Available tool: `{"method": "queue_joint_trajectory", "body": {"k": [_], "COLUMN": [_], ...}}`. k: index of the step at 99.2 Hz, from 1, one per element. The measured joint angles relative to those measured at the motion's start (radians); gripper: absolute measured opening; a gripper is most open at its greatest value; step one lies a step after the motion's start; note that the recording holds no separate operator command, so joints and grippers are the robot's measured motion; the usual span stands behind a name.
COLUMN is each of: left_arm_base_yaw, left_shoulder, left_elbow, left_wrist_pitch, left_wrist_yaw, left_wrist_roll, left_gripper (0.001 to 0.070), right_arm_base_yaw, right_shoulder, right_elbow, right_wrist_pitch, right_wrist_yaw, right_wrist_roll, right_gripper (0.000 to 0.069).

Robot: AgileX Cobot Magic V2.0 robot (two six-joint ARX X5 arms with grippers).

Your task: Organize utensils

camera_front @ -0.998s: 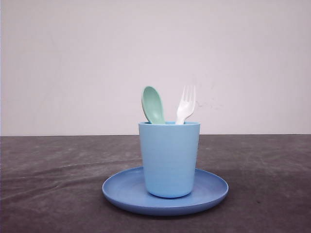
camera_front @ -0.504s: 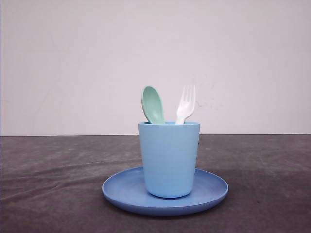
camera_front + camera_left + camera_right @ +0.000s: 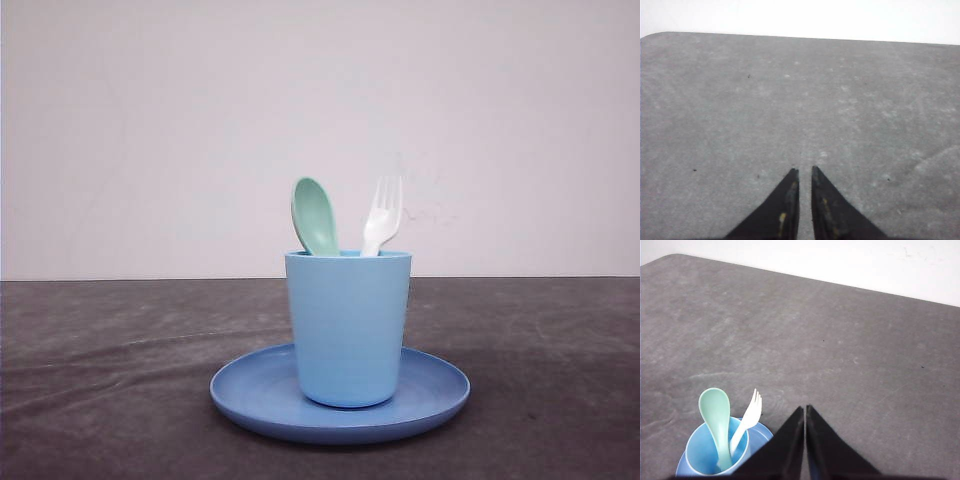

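A blue round plate (image 3: 340,412) lay near the front of the grey table (image 3: 110,370), and a light blue cup (image 3: 348,325) stood upright on its middle. Inside the cup, handles down, the mint-green spoon (image 3: 315,216) leaned on the left with the white fork (image 3: 382,214) just beside it on the right. The left gripper (image 3: 803,172) hung above bare table and the right gripper (image 3: 805,409) near the cup, each with fingers pressed together on nothing.

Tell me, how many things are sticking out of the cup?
2: the spoon on the left and the fork on the right, both standing in the cup. Anything shorter inside would be hidden.
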Motion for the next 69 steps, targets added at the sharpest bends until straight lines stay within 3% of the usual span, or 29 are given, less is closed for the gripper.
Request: {"method": "queue_joint_trajectory", "body": {"k": [58,69], "left_arm_base_yaw": [0.0,0.0], "left_shoulder": [0.0,0.0], "left_elbow": [0.0,0.0], "left_wrist_pitch": [0.0,0.0], "left_wrist_yaw": [0.0,0.0], "left_wrist_roll": [0.0,0.0], "left_gripper": [0.0018,0.0018], "right_arm_base_yaw": [0.0,-0.01], "right_shoulder": [0.0,-0.007], "right_elbow": [0.0,0.0], "right_wrist_pitch": [0.0,0.016], "right_wrist_yaw": [0.001,0.037], "right_wrist_roll": [-0.002,-0.023], "right_gripper": [0.0005,0.0005]}}
